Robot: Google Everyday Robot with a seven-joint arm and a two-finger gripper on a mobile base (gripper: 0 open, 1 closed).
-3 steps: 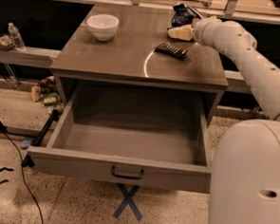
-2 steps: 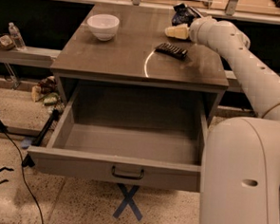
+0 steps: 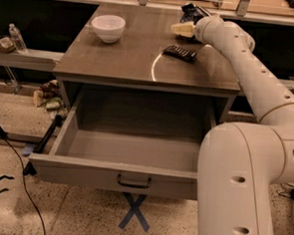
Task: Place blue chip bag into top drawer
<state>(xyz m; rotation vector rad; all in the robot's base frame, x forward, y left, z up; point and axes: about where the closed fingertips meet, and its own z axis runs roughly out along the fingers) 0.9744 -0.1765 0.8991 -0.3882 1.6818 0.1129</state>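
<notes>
Where a low shelf runs along the left edge, one clear plastic bottle (image 3: 16, 37) stands upright. On the grey-brown wood-grain table (image 3: 125, 63) sits one round, glossy white bowl (image 3: 108, 27), near the far left corner. Under the tabletop, the single top drawer (image 3: 84, 171) is pulled wide open, a deep flat-sided box with one small dark metal handle (image 3: 133, 181) at the middle of its front panel. One blue tape cross (image 3: 134, 212) marks the speckled floor in front of it. Further right on the table lies one flat black ribbed bar (image 3: 180, 52). Just beyond it hovers the one cream-coloured gripper (image 3: 182, 28); how far it is open, I cannot tell. The one blue chip bag (image 3: 192, 12), crumpled foil, sits at the table's far edge just behind the gripper. The smooth white arm (image 3: 249, 71) fills the right side.
</notes>
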